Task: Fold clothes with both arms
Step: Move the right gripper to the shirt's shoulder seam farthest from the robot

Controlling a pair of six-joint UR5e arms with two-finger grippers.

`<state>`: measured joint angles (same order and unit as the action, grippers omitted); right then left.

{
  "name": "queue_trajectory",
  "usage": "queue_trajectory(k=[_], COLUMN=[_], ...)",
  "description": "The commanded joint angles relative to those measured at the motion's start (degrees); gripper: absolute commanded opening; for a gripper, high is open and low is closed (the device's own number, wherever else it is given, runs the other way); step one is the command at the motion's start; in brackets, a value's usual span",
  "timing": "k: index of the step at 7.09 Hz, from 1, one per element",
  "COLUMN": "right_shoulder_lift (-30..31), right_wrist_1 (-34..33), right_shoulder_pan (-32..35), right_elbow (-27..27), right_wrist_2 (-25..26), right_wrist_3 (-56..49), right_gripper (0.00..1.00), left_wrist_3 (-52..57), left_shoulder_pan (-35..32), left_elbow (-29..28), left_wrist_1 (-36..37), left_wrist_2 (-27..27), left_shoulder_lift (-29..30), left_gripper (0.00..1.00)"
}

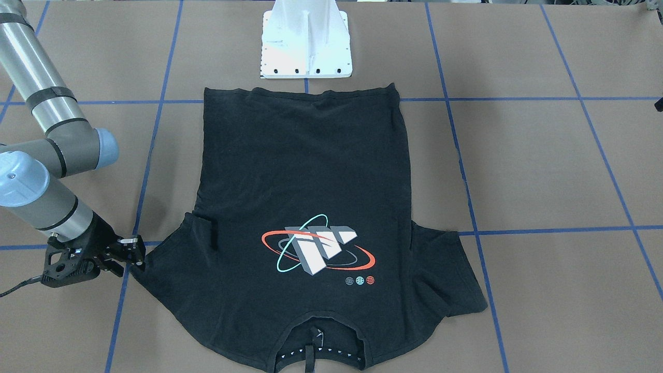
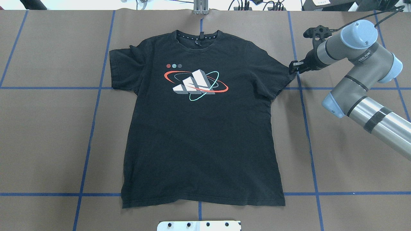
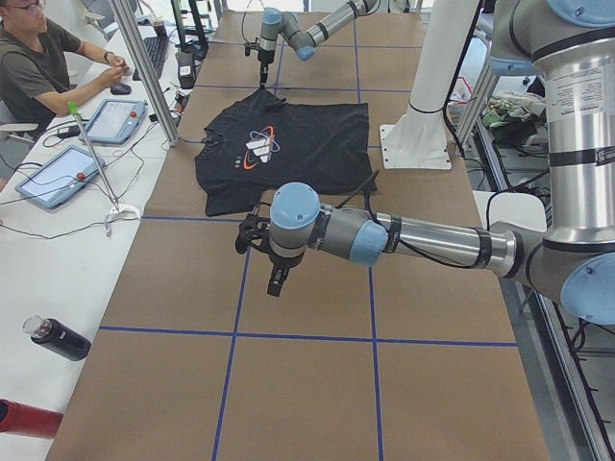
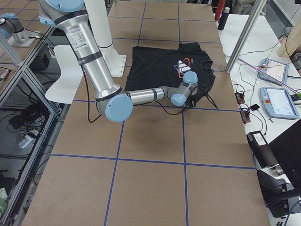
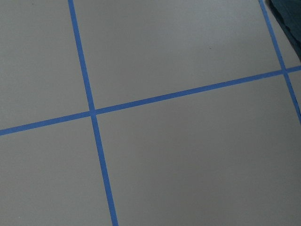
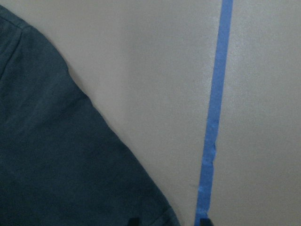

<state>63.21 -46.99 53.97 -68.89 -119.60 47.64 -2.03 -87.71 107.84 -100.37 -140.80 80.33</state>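
Observation:
The black T-shirt [image 2: 199,134] lies flat and face up on the brown table, its red and cyan print [image 2: 196,81] showing and its collar [image 2: 197,35] on the far side. My right gripper [image 2: 292,68] sits low at the tip of the shirt's sleeve [image 2: 276,77]. In the right wrist view its two fingertips stand apart at the bottom edge, with the sleeve hem [image 6: 155,207] between them, and it is closing. My left gripper [image 3: 274,279] hovers over bare table off the shirt's other side. It shows only in the exterior left view, so I cannot tell its state.
The white pedestal base [image 1: 305,46] stands at the shirt's hem end. Blue tape lines [image 2: 93,128] grid the table. A person [image 3: 38,67] sits at a side bench with tablets [image 3: 58,173], and a dark bottle [image 3: 58,338] stands there.

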Motion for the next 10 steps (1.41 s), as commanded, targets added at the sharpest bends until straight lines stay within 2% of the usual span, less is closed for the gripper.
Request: queue_trajectory(k=[1,3,5,7,8,10], right_shoulder_lift=[0.2,-0.2,-0.8,-5.6,-8.6,-15.3], right_wrist_1=[0.1,0.0,0.0,-0.7,-0.9,-4.8], right_shoulder_pan=[-0.3,-0.3,-0.3,-1.9,-4.8,-8.9], right_elbow=[0.3,0.3,-0.3,-4.1,-4.0,-1.1], right_wrist_2=[0.1,0.1,0.0,-0.5,0.1,7.0], right_wrist_3=[0.0,0.3,1.9,14.2,20.2,23.3], right_gripper=[0.38,0.0,0.0,0.0,0.0,0.0], left_wrist_3=[-0.1,0.0,0.0,-0.1,0.0,-0.1], left_shoulder_pan=[0.0,0.0,-0.1,-0.1,-0.1,-0.1], left_elbow=[0.0,-0.1,0.0,0.4,0.5,0.6], left_wrist_1=[-0.1,-0.6,-0.6,-0.7,-0.7,-0.7], left_wrist_2=[0.0,0.0,0.0,0.0,0.0,0.0], left_shoulder_lift=[0.0,0.0,0.0,0.0,0.0,0.0], left_gripper=[1.0,1.0,1.0,1.0,1.0,1.0])
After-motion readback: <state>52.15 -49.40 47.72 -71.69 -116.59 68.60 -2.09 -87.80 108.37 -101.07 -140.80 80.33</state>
